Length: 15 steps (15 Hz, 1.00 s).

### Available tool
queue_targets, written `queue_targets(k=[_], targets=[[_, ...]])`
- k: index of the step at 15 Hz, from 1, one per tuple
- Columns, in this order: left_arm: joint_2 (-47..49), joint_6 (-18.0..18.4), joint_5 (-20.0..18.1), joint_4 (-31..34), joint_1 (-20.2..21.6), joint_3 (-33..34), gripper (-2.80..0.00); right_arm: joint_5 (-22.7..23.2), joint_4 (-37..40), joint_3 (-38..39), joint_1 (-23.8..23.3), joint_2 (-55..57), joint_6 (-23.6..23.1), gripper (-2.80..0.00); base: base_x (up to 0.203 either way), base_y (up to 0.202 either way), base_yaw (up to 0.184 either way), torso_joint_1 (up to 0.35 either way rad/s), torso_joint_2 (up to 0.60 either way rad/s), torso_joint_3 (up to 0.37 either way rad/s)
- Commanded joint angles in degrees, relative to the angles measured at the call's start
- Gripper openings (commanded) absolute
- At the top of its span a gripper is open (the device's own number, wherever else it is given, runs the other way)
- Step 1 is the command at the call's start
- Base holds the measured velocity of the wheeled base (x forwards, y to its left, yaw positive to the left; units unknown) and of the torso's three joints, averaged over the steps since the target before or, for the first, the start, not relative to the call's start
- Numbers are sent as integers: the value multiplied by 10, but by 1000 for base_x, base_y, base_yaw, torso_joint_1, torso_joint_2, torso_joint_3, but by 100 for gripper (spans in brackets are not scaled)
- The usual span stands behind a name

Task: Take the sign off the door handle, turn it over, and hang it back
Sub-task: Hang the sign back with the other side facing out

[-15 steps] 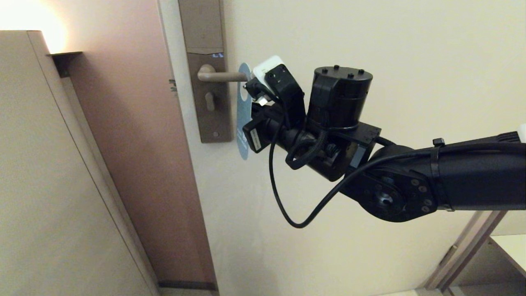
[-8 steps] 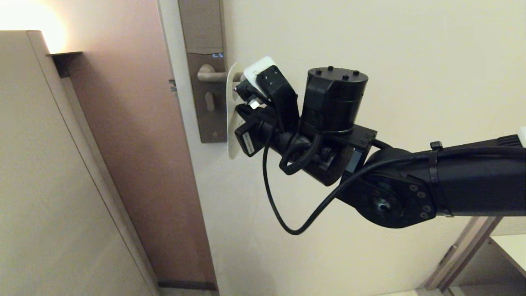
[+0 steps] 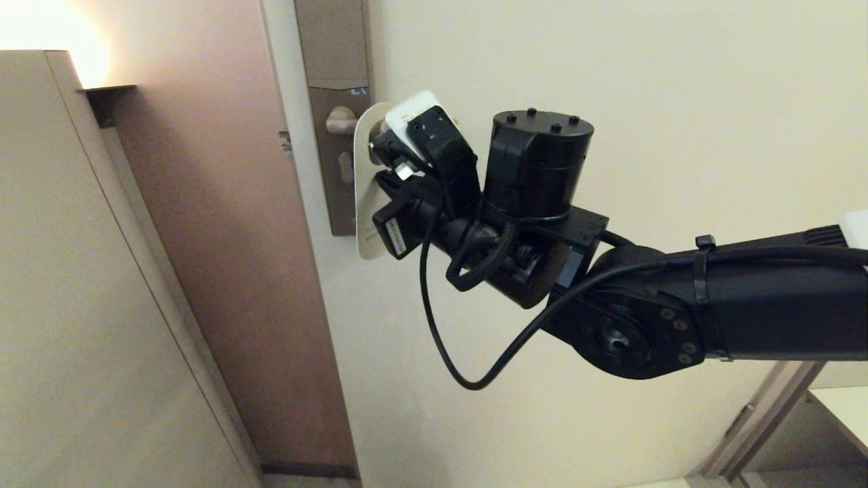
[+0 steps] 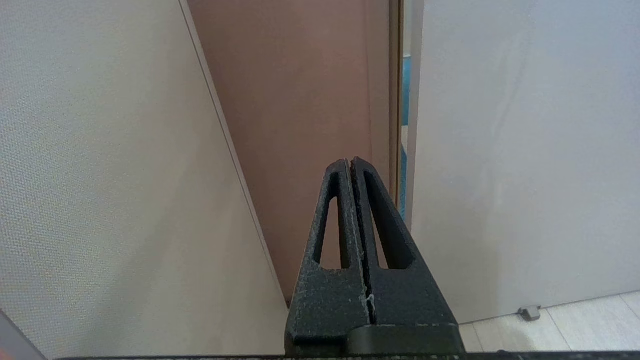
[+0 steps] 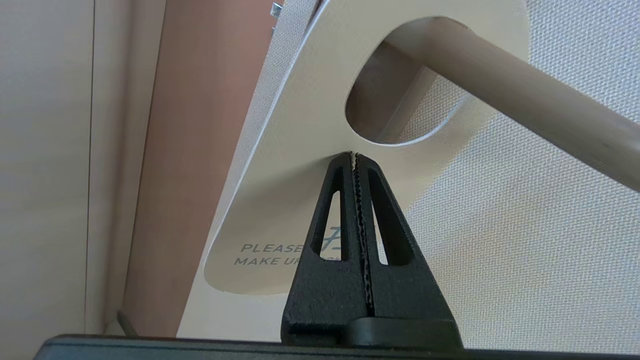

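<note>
Head view shows the door handle [image 3: 339, 122] threaded through the sign [image 3: 364, 203], white face outward. Right gripper [image 5: 354, 157] pinches it below the handle; releasing early risks slipping. Left gripper [image 4: 351, 162] is closed, empty, well away.

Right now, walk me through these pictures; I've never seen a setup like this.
This is a two-armed robot facing a door. The wide picture comes from a camera on its head; the other two come from cameras on its wrists, looking past the fingers. The right gripper is pinching the sign, whose white face reads "PLEASE MAKE UP..." The door handle already passes through the sign's oval hole. In the head view, the same sign sits in front of the lock plate. The left gripper is shut and empty, low beside the door.
</note>
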Motion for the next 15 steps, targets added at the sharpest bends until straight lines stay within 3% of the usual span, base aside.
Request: queue_targets(k=[1, 15], targets=[[1, 0, 0, 0, 0, 0, -280, 0, -2, -6, 0, 6, -1, -280, 0, 0, 0, 0, 0, 0], [1, 0, 0, 0, 0, 0, -280, 1, -2, -66, 4, 55, -1, -280, 0, 0, 0, 0, 0, 0]])
